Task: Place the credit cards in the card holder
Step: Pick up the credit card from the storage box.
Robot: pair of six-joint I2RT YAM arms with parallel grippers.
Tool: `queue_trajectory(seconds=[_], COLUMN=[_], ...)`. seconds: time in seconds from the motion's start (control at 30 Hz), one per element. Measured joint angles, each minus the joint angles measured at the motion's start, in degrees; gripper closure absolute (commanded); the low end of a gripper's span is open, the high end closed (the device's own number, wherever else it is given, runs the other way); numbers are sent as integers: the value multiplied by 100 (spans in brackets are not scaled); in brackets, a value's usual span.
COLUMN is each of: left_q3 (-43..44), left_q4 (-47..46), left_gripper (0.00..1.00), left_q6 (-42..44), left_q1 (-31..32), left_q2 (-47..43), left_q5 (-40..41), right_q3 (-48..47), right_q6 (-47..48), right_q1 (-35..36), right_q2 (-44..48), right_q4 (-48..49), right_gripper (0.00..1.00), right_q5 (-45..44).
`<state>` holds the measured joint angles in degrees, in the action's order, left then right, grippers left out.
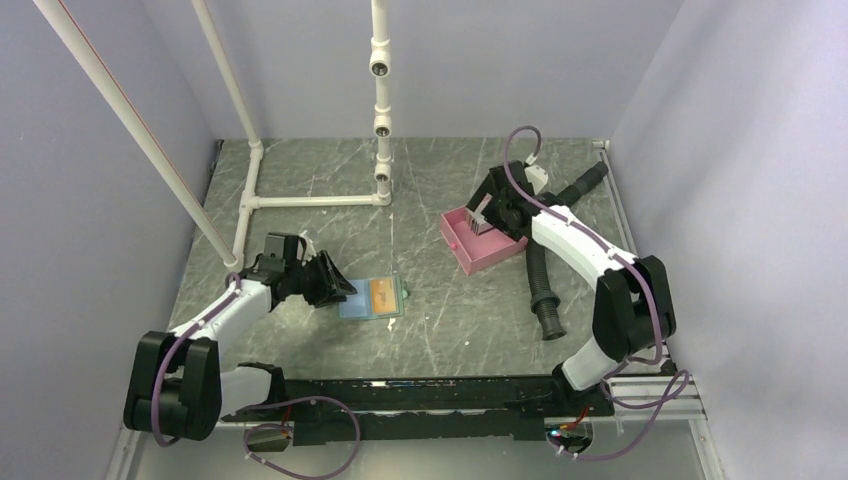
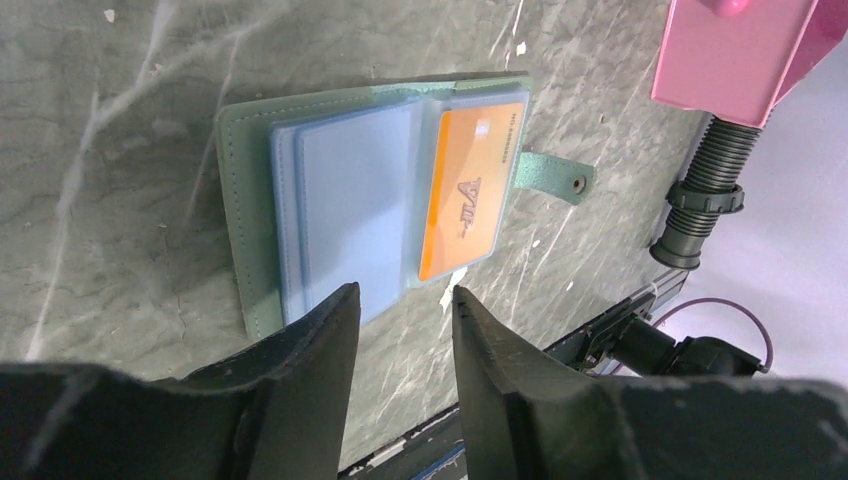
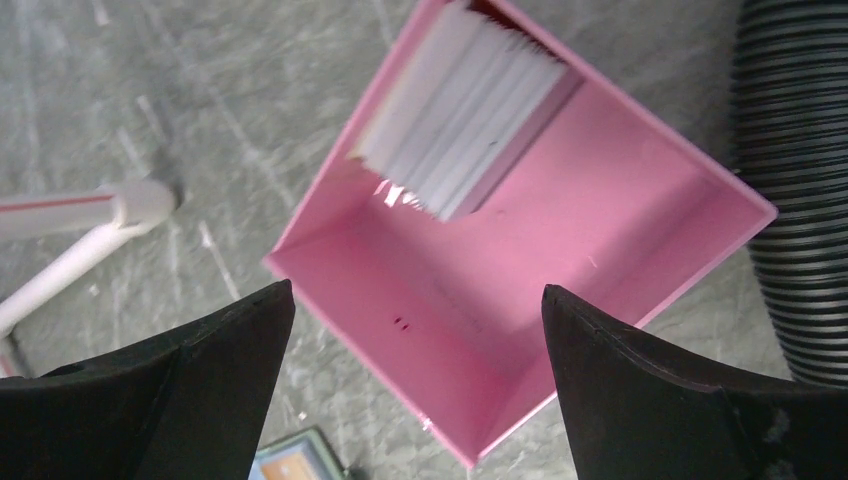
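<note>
1. Lying open on the grey bench [image 1: 450, 320], the grey-green folding card holder [image 1: 372, 298] is holding one tan-orange plastic card [image 1: 381, 294].
2. The left claw [image 2: 400, 295] is hanging slightly parted, empty, at the holder's edge.
3. The right claw [image 3: 415, 290] is hovering spread wide above the pale stacked credit cards [image 3: 465, 110] in a pink rectangular tray [image 3: 620, 230]; most are waiting.

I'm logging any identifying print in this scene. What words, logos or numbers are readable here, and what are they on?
Orange card in the open wallet: a large slanted logo, maybe "VIP", too blurred to be sure.
Same card, fine print along one edge: too small to read.
Stack of cards in the pink tray: no print readable.
Tray's inner side wall: a tiny dark mark, unreadable.
</note>
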<state>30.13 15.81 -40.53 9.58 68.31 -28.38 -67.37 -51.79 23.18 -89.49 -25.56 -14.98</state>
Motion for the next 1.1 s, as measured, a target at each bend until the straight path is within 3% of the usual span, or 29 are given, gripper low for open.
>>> queue_trajectory(seconds=[0.2,0.57,0.9,1.1], left_q3=[111,114,114,114], left_q4=[133,153,168,175], left_gripper=[50,49,49,49], left_q6=[125,201,221,225], left_q1=[0,0,0,0], left_q2=[-105,-214,-264,-293], left_q5=[-42,-164,-177,-177], right_q3=[61,297,848,896], right_q6=[-144,-313,-588,-645], right_q1=[-321,-365,-448,-518], right_q2=[-487,-940,-1010,-1071], right_q4=[157,1285,2155,2437], right_gripper=[8,25,47,51], right_q5=[26,223,337,378])
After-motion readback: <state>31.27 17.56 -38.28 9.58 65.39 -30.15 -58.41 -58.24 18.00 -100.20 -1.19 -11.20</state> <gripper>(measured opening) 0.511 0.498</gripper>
